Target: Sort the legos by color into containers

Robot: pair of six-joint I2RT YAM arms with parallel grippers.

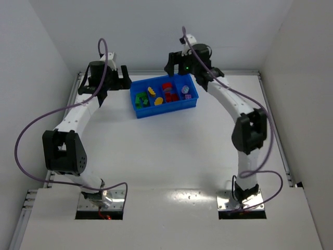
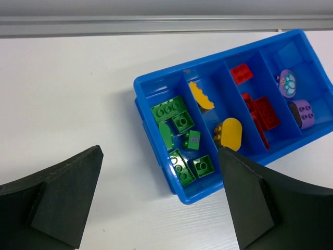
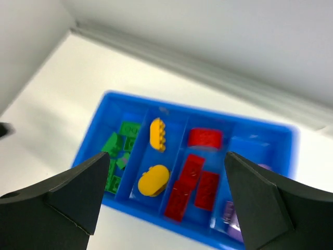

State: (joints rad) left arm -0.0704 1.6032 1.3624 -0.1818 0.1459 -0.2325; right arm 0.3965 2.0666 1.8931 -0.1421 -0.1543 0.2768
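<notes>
All visible legos (image 2: pixel 179 122) lie colour-sorted in the tray (image 1: pixel 166 110) at the far centre of the table (image 1: pixel 171 156). Left gripper (image 2: pixel 160 156) and right gripper (image 3: pixel 167 156) hover nearby, fingers apart, empty. Sorting appears complete.

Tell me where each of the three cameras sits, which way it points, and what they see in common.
Top external: above and behind both arms, looking down the table; left arm and right arm flank the blue tray.
Left wrist: on the left arm, looking down at the tray's green end; own jaws wide open below.
Right wrist: on the right arm, above the tray, blurred; own jaws open at both sides.
Shared: all show the tray holding colour-sorted legos.
</notes>
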